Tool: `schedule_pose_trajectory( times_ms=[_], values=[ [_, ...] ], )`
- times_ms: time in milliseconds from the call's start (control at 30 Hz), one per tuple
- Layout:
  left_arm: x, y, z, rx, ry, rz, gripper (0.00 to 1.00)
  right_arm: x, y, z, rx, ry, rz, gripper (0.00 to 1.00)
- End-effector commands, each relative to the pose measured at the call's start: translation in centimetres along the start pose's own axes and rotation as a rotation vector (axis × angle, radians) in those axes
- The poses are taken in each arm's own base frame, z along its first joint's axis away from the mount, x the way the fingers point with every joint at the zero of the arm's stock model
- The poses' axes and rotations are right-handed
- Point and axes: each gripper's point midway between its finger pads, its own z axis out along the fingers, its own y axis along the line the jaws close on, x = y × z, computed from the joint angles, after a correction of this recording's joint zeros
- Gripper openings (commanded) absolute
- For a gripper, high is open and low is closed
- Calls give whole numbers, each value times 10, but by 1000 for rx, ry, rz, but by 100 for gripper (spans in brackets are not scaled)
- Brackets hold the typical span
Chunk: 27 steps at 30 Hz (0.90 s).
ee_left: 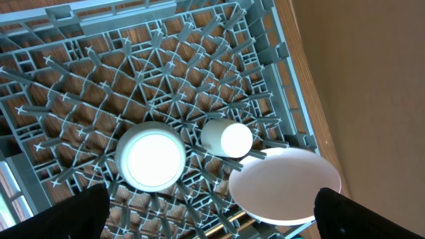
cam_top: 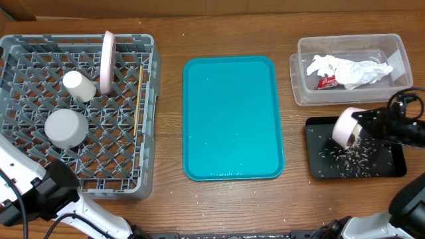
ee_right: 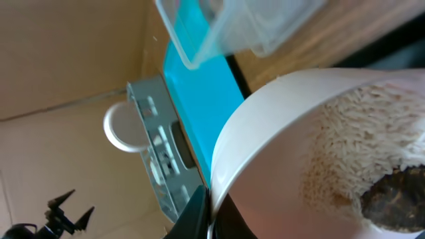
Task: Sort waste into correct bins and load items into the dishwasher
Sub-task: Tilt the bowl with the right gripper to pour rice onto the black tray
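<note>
My right gripper (cam_top: 362, 128) is shut on the rim of a pale bowl (cam_top: 345, 127), tipped on its side over the black tray (cam_top: 392, 166), where rice grains (cam_top: 348, 158) lie scattered. In the right wrist view, the fingers (ee_right: 199, 212) pinch the bowl (ee_right: 279, 146), which holds rice (ee_right: 372, 126) and a brown lump (ee_right: 398, 199). The clear tub (cam_top: 305, 73) holds crumpled paper (cam_top: 352, 70) and a red wrapper (cam_top: 325, 81). The grey rack (cam_top: 149, 73) carries an upright plate (cam_top: 107, 60), a cup (cam_top: 78, 85), an upturned bowl (cam_top: 66, 127) and chopsticks (cam_top: 138, 99). My left gripper (ee_left: 212, 226) hangs open above the rack (ee_left: 166, 73).
A teal serving tray (cam_top: 232, 118) lies bare between the rack and the bins. My left arm (cam_top: 46, 192) reaches in from the near left corner, beside the rack's front wall. The right arm (cam_top: 398, 129) stretches over the black tray from the right edge.
</note>
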Motion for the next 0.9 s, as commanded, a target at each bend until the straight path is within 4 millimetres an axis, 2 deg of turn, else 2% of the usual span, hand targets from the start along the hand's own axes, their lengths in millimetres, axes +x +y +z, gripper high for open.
schedule_pose_trajectory(
  times_ms=[0,333,533,633,767,867],
  values=[
    [1,-1,4,-9,5,-4,100,-4,12,-7,-66,-35,-28,4],
    [1,-1,4,-9,5,-4,100,-6,7,-5,-57,-41,-42,4],
    [1,-1,4,-9,5,-4,100,-1,-8,4,-54,-38,5,4],
    [1,-1,4,-9,5,-4,100,0,-6,5,-81,-38,18,4],
    [1,-1,4,-9,5,-4,100,-9,-7,5,-79,-65,19,4],
    [1,-1,4,-9,5,-4,100,-4,-7,5,-79,-48,41,4]
  ],
)
